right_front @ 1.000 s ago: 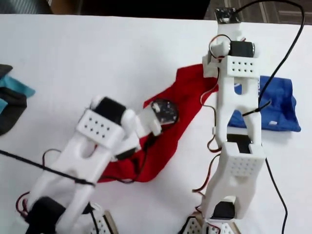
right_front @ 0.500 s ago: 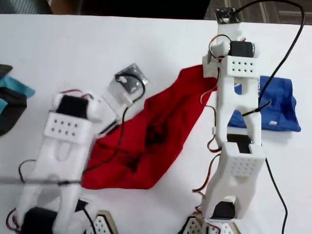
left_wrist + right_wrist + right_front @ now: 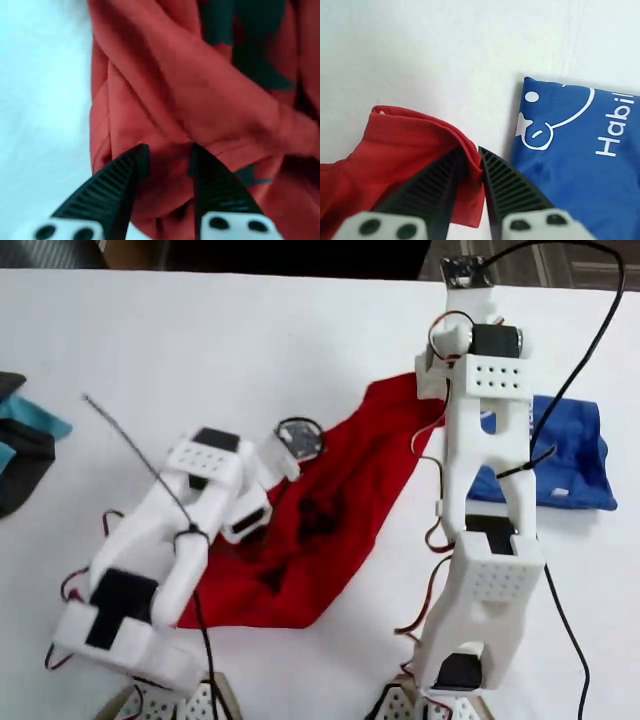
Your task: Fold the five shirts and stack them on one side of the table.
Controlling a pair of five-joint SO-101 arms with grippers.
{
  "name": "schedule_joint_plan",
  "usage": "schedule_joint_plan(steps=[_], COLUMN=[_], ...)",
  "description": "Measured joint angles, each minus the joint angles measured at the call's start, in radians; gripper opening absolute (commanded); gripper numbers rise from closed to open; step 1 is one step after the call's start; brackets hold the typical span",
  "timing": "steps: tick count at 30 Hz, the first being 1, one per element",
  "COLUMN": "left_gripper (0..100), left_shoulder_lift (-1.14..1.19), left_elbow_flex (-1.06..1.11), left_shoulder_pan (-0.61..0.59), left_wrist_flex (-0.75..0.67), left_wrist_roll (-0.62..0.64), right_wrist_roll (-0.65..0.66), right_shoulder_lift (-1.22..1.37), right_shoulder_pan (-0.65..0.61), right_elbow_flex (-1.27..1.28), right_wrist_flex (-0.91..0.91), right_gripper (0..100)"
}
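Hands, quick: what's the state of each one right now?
Left hand: open, fingertips at a fold of the red shirt.
Right hand: closed, pinching an edge of the red shirt.

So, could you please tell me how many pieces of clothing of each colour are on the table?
red shirt: 1
blue shirt: 1
dark and teal pile at the high view's left edge: 1, number of garments in it cannot be told
Total: 2 shirts plus 1 pile
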Motion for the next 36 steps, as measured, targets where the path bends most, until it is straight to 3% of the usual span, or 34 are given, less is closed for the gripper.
schedule_joint_plan(steps=[2, 11, 18, 27, 31, 36], left_gripper=[2, 3, 3, 13, 13, 13], left_shoulder_lift=[0.028, 0.041, 0.041, 0.104, 0.175, 0.244], left_elbow_flex=[0.000, -0.137, -0.311, -0.396, -0.508, -0.643], left_shoulder_pan=[-0.017, -0.245, -0.348, -0.417, -0.489, -0.466], left_wrist_flex=[-0.034, -0.184, -0.204, -0.239, -0.206, -0.026], left_wrist_roll=[0.000, -0.003, -0.003, -0.003, -0.002, 0.002], right_wrist_roll=[0.000, 0.000, 0.000, 0.000, 0.000, 0.000], right_shoulder_lift=[0.000, 0.000, 0.000, 0.074, 0.137, 0.150], right_shoulder_pan=[0.000, 0.000, 0.000, 0.000, 0.000, 0.000], right_elbow_flex=[0.000, 0.000, 0.000, 0.000, 0.000, -0.037], right_wrist_flex=[0.000, 0.000, 0.000, -0.038, -0.077, -0.077], right_gripper=[2.0, 2.0, 2.0, 2.0, 2.0, 2.0])
